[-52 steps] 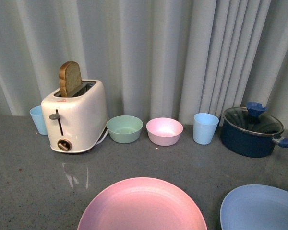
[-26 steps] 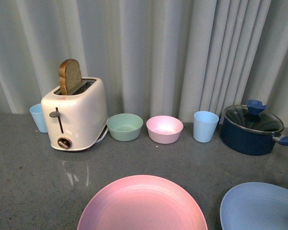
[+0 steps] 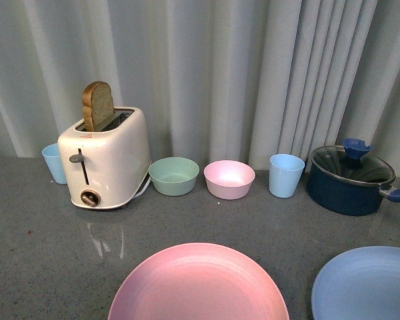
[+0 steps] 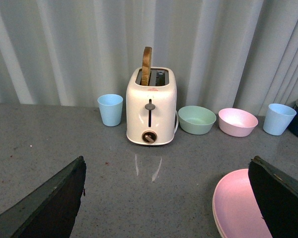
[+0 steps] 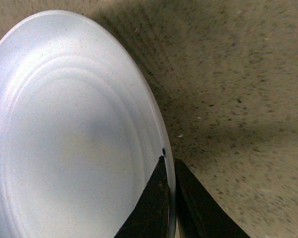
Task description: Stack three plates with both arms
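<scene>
The pink plate [image 3: 199,283] lies on the grey counter at the near middle; it also shows in the left wrist view [image 4: 238,206]. The light blue plate [image 3: 367,283] is at the near right. My right gripper [image 5: 170,198] is shut on the light blue plate's [image 5: 74,134] rim, one finger on each side of the edge. My left gripper [image 4: 166,208] is open and empty above the counter, its far finger [image 4: 280,198] over the pink plate's edge. The beige plate is not clearly in view. Neither arm shows in the front view.
Along the curtain at the back stand a small blue cup [image 3: 53,163], a cream toaster [image 3: 107,160] with a bread slice, a green bowl [image 3: 174,177], a pink bowl [image 3: 229,179], a blue cup [image 3: 286,175] and a dark blue lidded pot [image 3: 350,180].
The light blue plate has shifted a little to the right and risen slightly in the front view. The pink plate has stayed put.
</scene>
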{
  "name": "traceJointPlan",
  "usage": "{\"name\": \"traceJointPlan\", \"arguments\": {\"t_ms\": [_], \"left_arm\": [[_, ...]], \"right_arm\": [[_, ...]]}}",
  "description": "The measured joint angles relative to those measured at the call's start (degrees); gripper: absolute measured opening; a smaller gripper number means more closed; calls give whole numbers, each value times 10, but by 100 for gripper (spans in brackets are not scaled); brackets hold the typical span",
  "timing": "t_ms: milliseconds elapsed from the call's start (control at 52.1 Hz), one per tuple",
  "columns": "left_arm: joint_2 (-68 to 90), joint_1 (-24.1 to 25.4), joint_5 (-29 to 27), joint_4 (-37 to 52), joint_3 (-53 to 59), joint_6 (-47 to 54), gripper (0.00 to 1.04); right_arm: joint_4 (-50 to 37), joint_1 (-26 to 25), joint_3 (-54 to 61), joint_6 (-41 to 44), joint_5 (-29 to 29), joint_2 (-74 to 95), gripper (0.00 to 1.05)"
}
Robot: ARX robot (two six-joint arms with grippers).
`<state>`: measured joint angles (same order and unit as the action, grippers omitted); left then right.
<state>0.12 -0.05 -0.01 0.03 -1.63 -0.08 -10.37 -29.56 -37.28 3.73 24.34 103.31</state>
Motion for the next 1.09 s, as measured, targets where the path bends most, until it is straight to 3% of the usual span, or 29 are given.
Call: {"name": "traceJointPlan", "arguments": {"t_ms": [173,326,537,691,825,1094], "left_arm": [[0,0,0,0,0,0,98],[0,0,0,0,0,0,98],[0,0,0,0,0,0,98],[0,0,0,0,0,0,98],[0,0,0,0,0,0,98],[0,0,0,0,0,0,98]], "right_arm": [[43,-43,18,21,69,-111,3],[35,-25,31,10,114,-187,3],[-47,90,57,-57,90,-182,3],[-148,229,68,-123,78,-114,3],[-173,318,52,-155,54,-45,3],[-184,353,16,-161,44,19,3]]}}
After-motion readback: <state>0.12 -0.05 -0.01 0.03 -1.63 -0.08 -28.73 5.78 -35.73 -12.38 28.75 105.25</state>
